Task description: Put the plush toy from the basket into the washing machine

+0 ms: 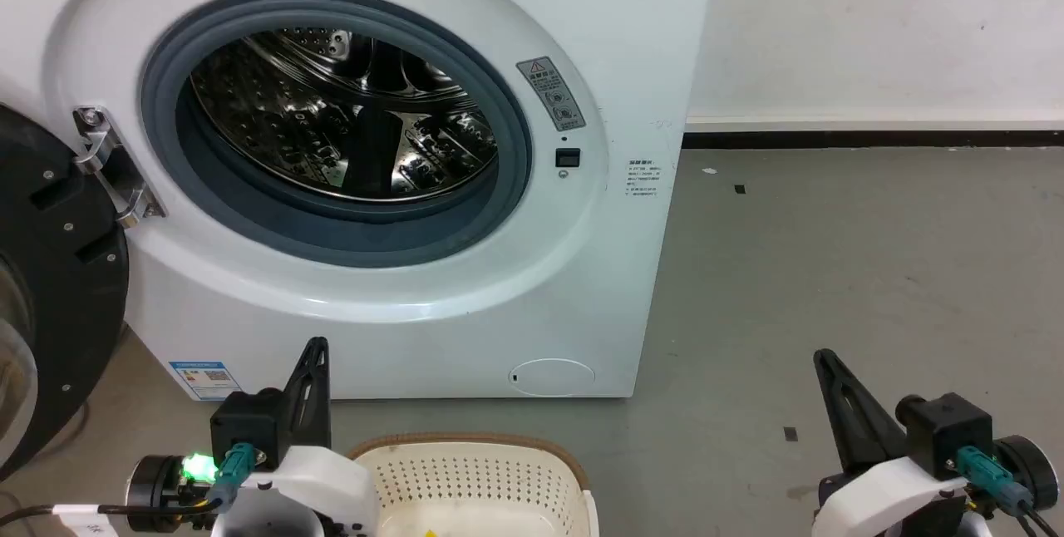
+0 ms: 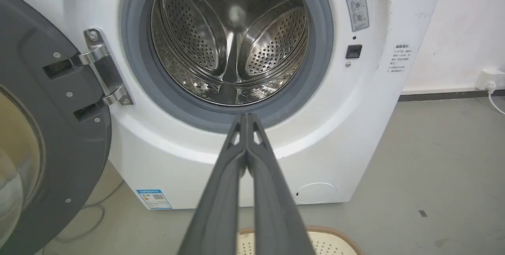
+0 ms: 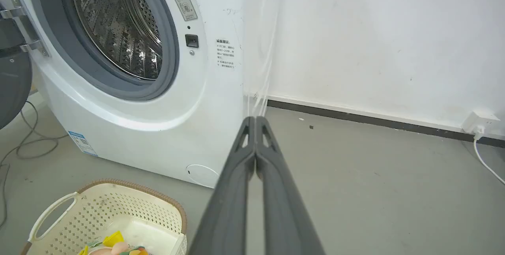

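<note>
The white washing machine (image 1: 432,288) stands in front of me with its dark round door (image 1: 50,288) swung open to the left, showing the grey gasket and steel drum (image 2: 232,42). The cream basket (image 1: 474,479) with its brown rim sits on the floor before it, between my arms. In the right wrist view the plush toy (image 3: 114,247) lies in the basket (image 3: 106,211), showing yellow, pinkish and green parts at the bottom edge. My left gripper (image 1: 317,346) is shut and empty, left of the basket. My right gripper (image 1: 823,356) is shut and empty, well to the right.
Grey floor (image 1: 831,271) stretches to the right of the machine up to a white wall with a dark baseboard. A white wall socket with cable (image 3: 481,122) sits low at the right. Cables (image 3: 23,144) lie on the floor left of the machine.
</note>
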You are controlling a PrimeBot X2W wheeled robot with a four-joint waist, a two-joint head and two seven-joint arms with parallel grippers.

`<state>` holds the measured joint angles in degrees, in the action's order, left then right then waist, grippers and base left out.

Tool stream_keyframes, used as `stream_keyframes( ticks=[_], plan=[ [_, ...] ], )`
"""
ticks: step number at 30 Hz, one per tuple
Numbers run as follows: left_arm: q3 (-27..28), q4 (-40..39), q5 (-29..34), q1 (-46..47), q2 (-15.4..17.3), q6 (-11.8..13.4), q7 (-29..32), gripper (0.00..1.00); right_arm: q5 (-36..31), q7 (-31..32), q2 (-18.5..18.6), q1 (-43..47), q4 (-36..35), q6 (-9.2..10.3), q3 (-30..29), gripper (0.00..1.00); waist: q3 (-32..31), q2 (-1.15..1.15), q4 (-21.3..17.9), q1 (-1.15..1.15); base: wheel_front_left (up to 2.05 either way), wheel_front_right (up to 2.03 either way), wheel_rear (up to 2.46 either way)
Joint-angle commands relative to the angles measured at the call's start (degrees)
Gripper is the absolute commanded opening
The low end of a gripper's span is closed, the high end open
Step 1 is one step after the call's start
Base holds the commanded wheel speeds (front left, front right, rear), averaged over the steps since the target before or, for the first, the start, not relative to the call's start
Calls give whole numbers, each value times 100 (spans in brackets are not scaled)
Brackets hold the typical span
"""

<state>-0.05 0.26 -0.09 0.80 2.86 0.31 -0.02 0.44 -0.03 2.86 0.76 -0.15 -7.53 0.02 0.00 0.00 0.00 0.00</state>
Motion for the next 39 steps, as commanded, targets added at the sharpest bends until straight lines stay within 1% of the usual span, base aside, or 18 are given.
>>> stream_keyframes(
  ticks=[1, 21, 22, 33, 39],
  plan=[
    [5, -26, 9, -80, 1, -31, 2, 0, -44, 3, 1, -76, 15, 4, -2, 0, 0, 0, 0, 0, 0, 0, 0],
    [5, -26, 9, -80, 1, -31, 2, 0, -44, 3, 1, -76, 15, 4, -2, 0, 0, 0, 0, 0, 0, 0, 0],
    [-1, 0, -1, 0, 0, 1, -2, 100, 1, -3, 0, 0, 0, 0, -3, 100, 0, 0, 0, 0, 0, 0, 0],
    [-71, 65, -48, 37, 0, 89, -104, 100, 168, -104, 0, 11, -57, 0, -85, 100, 22, 0, -2, 0, 0, 0, 0],
    [-142, 247, -97, 135, 1, 77, -176, 100, 340, -176, 0, 3, -129, 1, -125, 100, 74, 0, -17, 0, 0, 0, 0]
  ],
)
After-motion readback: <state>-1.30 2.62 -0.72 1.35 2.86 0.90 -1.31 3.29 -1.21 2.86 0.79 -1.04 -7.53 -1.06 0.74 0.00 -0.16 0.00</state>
